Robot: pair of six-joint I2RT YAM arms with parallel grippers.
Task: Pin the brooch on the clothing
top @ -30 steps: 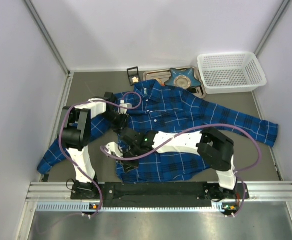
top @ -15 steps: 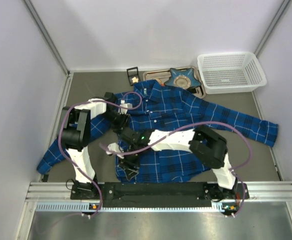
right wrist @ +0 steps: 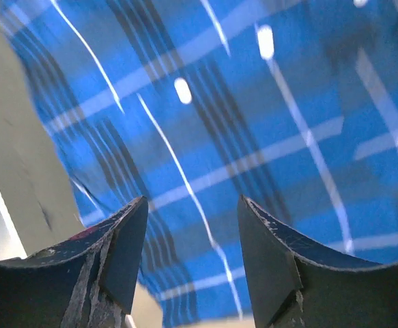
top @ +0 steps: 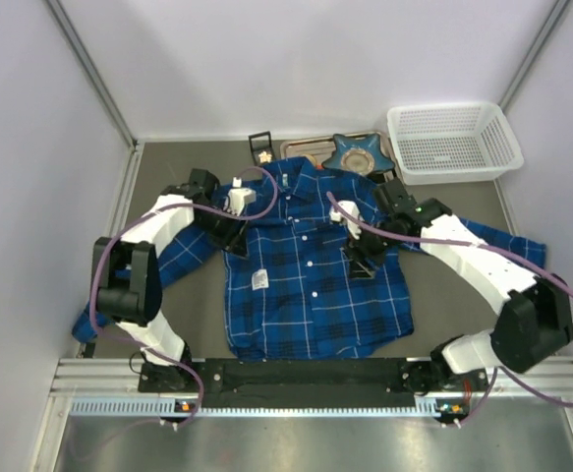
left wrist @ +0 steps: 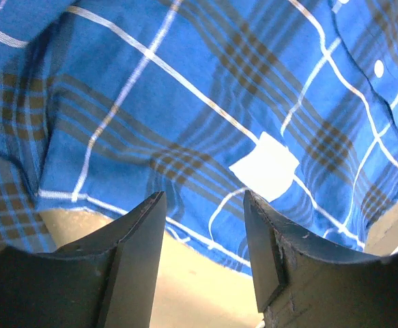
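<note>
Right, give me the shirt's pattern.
The shirt is blue-navy plaid with white lines; top external view.

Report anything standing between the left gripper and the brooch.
Nothing visible does. The brooch sits in a small black holder just beyond the shirt; only flat cloth lies between it and the open left gripper.

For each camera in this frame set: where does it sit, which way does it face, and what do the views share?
Top external: above and behind the bases, looking down on the table; left arm, right arm, left pincer and right pincer over the plaid shirt.
Left wrist: on that wrist, looking down between its open fingers at the shirt's white label.
Right wrist: likewise, facing the shirt's white buttons.
Shared: the white label also shows in the top view, near the left pincer.
</note>
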